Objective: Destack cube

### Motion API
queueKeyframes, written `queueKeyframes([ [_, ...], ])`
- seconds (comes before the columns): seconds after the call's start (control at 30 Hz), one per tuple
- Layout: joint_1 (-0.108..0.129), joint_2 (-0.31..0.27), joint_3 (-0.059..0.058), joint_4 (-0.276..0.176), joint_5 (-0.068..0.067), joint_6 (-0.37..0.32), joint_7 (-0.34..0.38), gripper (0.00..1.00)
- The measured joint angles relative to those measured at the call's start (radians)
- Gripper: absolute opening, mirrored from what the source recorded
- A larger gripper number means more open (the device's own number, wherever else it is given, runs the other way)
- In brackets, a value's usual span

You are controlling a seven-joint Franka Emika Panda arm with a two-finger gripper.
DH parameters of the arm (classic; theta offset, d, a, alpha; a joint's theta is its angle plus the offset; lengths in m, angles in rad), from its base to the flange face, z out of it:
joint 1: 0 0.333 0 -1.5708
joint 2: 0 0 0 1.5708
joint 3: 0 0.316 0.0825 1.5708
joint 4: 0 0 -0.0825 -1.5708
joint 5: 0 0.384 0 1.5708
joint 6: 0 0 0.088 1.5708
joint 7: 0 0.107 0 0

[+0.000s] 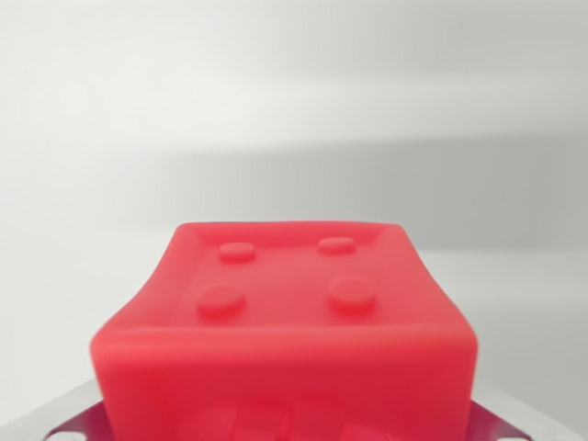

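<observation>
Fills the lower centre of the frame: red cube (294, 312), very close, four round studs on its upper face. Flanked at the bottom corners by grey metal gripper (285, 432) parts. Grip state impossible to tell. Behind, plain pale grey surface (294, 92), blurred.

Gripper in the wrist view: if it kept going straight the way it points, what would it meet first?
Most likely the red cube, which fills the lower middle right ahead of the camera. Beyond it only a pale blurred surface shows. The gripper's fingertips are not clearly visible, so depth is uncertain.
</observation>
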Motion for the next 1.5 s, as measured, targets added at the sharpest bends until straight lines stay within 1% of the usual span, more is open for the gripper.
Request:
queueKeyframes([
  [0.3, 0.018, 0.018, 0.018, -0.003, 0.000, 0.021, -0.006, 0.00],
  [0.47, 0.029, 0.030, 0.027, -0.003, 0.000, 0.033, -0.008, 0.00],
  [0.83, 0.055, 0.056, 0.046, -0.003, -0.005, 0.058, -0.014, 0.00],
  [1.07, 0.069, 0.071, 0.054, -0.002, -0.010, 0.073, -0.016, 0.00],
  [1.37, 0.092, 0.095, 0.066, 0.003, -0.019, 0.091, -0.017, 0.00],
  [1.43, 0.096, 0.103, 0.067, 0.004, -0.022, 0.099, -0.017, 0.00],
  [1.5, 0.098, 0.123, 0.066, 0.006, -0.026, 0.118, -0.016, 0.00],
])
